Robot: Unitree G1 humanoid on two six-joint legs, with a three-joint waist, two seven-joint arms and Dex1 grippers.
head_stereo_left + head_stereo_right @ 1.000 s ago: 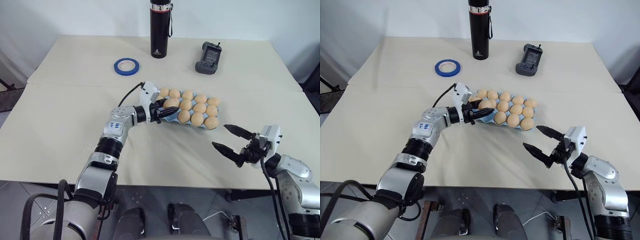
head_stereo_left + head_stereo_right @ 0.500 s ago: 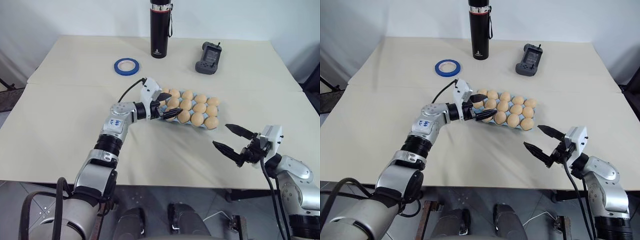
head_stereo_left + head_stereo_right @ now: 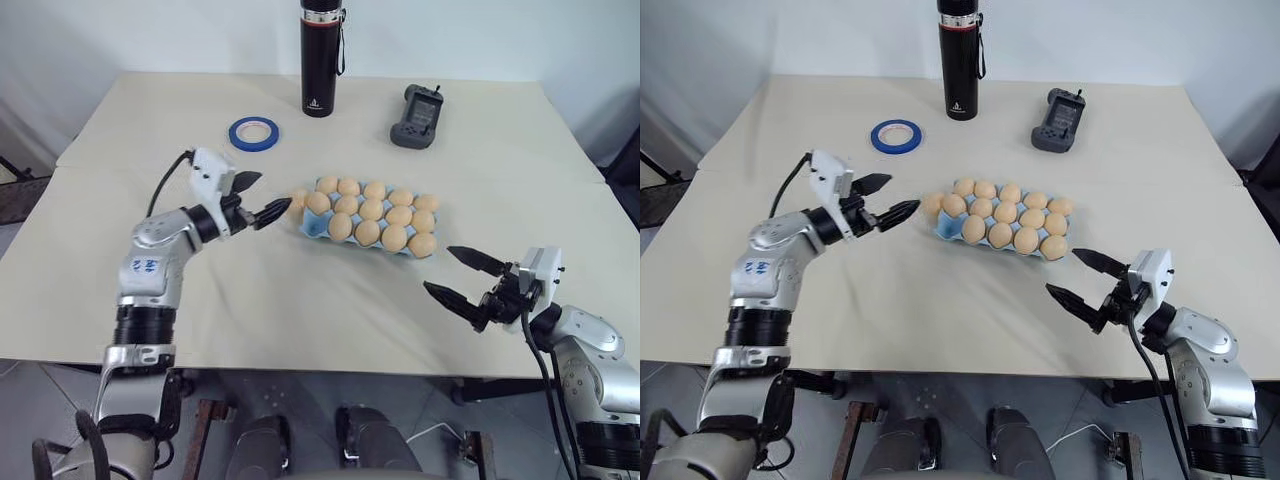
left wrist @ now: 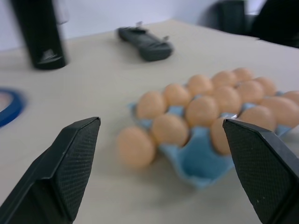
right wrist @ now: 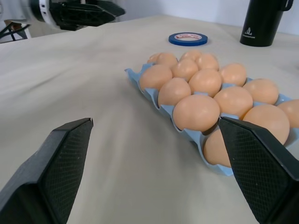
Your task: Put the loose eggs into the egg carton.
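Note:
The light blue egg carton lies mid-table, most cups filled with tan eggs. One loose egg rests on the table against the carton's left end; in the left wrist view this egg sits just outside the blue rim. My left gripper hovers left of that egg, open and empty, pointing at it from a short gap away. My right gripper hangs open and empty near the table's front right, below the carton's right end.
A black bottle stands at the back of the table. A blue tape roll lies behind my left gripper. A dark grey handheld controller lies at the back right. The table's front edge runs under my right arm.
My left gripper opened at the carton's left end, then drew back to the left. An egg now shows on the table beside the carton. The right arm kept still.

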